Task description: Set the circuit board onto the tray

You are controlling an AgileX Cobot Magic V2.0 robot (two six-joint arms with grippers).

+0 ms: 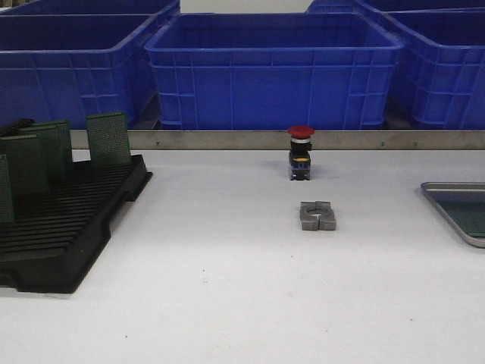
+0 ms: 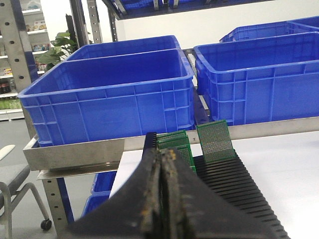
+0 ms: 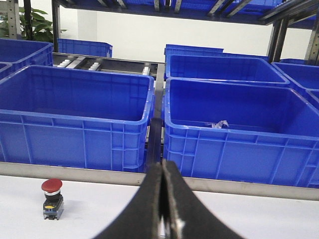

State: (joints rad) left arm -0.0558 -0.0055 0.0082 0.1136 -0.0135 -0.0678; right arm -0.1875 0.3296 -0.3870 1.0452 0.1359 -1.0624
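Observation:
Several green circuit boards (image 1: pixel 108 139) stand upright in a black slotted rack (image 1: pixel 68 235) at the left of the table. They also show in the left wrist view (image 2: pixel 215 141), beyond my left gripper (image 2: pixel 163 154), which is shut with nothing between its jaws. The silver-grey tray (image 1: pixel 462 211) lies at the table's right edge, partly cut off by the frame. My right gripper (image 3: pixel 162 167) is shut and empty, high over the table, facing the blue bins. Neither gripper shows in the front view.
A red-capped push button (image 1: pixel 300 152) stands at mid-table near the back rail and also shows in the right wrist view (image 3: pixel 52 198). A grey metal clamp block (image 1: pixel 317 215) lies in front of it. Large blue bins (image 1: pixel 273 68) line the back behind a metal rail.

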